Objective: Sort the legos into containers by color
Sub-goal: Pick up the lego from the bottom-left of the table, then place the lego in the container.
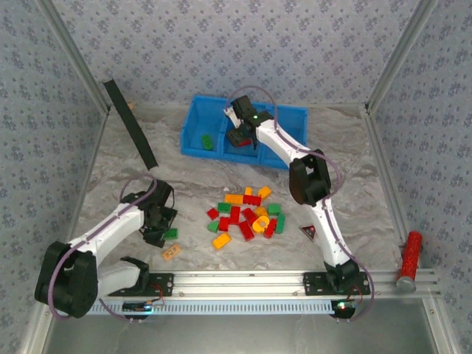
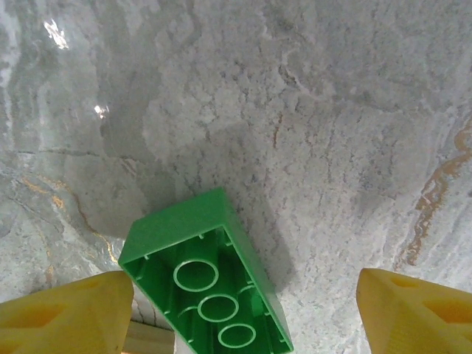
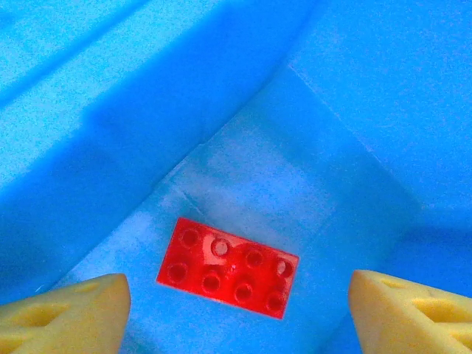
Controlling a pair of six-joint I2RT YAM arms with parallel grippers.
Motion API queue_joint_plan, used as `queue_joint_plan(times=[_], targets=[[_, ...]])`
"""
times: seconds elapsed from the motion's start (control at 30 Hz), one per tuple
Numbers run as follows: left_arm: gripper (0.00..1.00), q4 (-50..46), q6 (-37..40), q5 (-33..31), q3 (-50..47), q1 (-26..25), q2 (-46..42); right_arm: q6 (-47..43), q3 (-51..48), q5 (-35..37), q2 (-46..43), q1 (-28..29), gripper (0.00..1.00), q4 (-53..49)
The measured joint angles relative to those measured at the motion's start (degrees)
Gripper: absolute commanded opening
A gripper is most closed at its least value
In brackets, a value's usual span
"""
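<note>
On container [image 3: 332, 88] floor, one red lego [image 3: 228, 267]

Green lego [image 2: 206, 287] — lower end cut off-frame

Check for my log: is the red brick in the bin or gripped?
In the bin: red brick lies flat, studs up, on its floor; right gripper open, clear of it.

legos [image 1: 247, 214] clustered centre, open table [image 1: 369, 169] right; containers [image 1: 192, 133] behind
</note>
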Motion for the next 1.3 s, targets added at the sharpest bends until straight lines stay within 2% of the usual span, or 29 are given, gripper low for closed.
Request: queue_joint_plan(times=[0.2,0.4,0.53,0.77,0.9,1.03,1.3], targets=[[0.71,1.18,0.63,0.04,-0.59,0.09,1.46,1.77,-0.94,0.96,-4.50,-0.11,0.77,-1.20],[0.39,2.58,1.09,0.35,-1.36,0.09,2.99,4.04,-4.46,1.53,-9.07,-0.15,0.77,-2.19],[0.31,3.10,1.46,0.42,-1.31,0.09,3.02,7.41,-5.46,1.51,-11.43,-0.55,0.77,-5.31],[0.19,3.15,3.41,1.42,-1.33,0.94,3.02,16.26,-21.68,-1.60,-24.81,-2.34,0.77,-7.52],[0.16,2.38,6.86,1.97,0.26,1.33,4.79,23.17,-37.83,-7.32,-35.52,-3.32,0.76,-7.61],[0.15,0.70,12.07,1.70,6.58,1.33,8.61,30.51,-51.04,-13.49,-42.45,-3.13,0.74,-7.30],[0.15,1.07,22.82,-0.72,24.74,1.33,16.68,43.04,-63.30,-16.02,-46.99,3.82,0.73,-6.16]])
